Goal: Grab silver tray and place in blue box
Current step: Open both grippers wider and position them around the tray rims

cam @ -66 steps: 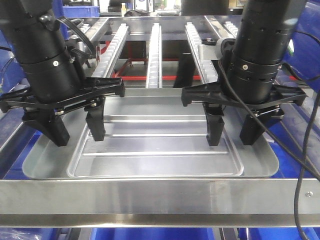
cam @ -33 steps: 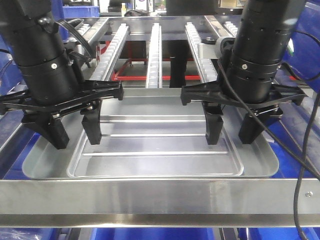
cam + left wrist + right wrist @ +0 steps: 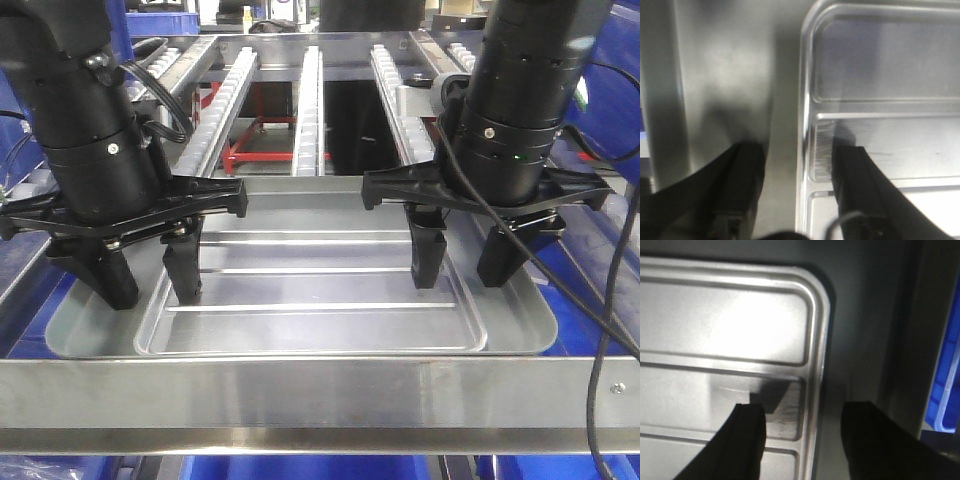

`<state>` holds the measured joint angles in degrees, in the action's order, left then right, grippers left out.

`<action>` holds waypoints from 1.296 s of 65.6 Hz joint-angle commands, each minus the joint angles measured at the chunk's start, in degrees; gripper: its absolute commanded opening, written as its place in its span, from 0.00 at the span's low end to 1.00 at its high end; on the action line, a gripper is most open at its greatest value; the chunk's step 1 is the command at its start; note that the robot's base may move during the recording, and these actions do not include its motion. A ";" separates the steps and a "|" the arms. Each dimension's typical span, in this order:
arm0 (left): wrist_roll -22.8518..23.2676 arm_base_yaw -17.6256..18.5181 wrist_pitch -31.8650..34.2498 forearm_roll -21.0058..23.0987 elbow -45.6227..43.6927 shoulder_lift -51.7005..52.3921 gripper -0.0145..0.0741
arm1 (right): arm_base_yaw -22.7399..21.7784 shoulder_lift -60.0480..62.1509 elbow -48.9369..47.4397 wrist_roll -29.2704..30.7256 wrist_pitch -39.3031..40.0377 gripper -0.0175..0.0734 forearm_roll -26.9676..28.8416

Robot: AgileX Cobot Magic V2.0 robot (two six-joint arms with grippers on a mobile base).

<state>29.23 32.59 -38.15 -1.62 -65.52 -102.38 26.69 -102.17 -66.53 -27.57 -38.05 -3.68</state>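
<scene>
While the wide, shallow silver metal tray (image 3: 320, 325) lies flat on the grey metal table (image 3: 725, 75), I am in the grasping step, with nothing lifted yet. My left pincer (image 3: 150, 288) is spread open astride the tray's left rim, one finger inside the sunken panel and one outside on the table. My right pincer (image 3: 462, 274) stands open the same way over the right rim. Neither grips anything.

As I judge it, the next move calls for both pincers to close on their rims together, pinching evenly so the tray rises level and does not twist or slip. Then comes the carry to the bright-blue plastic box (image 3: 300, 468), which I take to be the blue showing below the front rail. Little of it is in view.
</scene>
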 commanded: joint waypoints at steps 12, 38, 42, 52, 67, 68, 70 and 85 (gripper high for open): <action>-0.02 0.14 1.09 0.04 -1.19 1.94 0.44 | -0.35 2.66 -1.24 0.39 1.33 0.69 -0.79; -0.02 0.14 1.09 0.04 -1.19 1.94 0.44 | -0.35 1.61 -1.24 0.39 0.64 0.69 -0.79; -0.02 0.14 1.09 0.04 -1.19 1.94 0.44 | -0.35 1.62 -1.24 0.39 0.69 0.69 -0.79; -0.02 0.14 1.09 0.04 -1.19 1.94 0.44 | -0.35 1.42 -1.24 0.39 1.11 0.69 -0.79; -0.02 0.14 1.09 0.04 -1.19 1.94 0.44 | -0.35 0.56 -1.24 0.39 1.52 0.69 -0.79; -0.02 0.14 1.09 0.04 -1.19 1.94 0.44 | -0.35 0.56 -1.24 0.39 1.52 0.69 -0.79; -0.02 0.14 1.09 0.04 -1.19 1.94 0.44 | -0.35 0.56 -1.24 0.39 1.52 0.69 -0.79; -0.02 0.14 1.09 0.04 -1.19 1.94 0.44 | -0.35 0.59 -1.24 0.39 1.70 0.69 -0.79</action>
<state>29.23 32.59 -38.15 -1.62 -65.52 -102.38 26.69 -103.75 -66.53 -27.57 -37.95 -3.68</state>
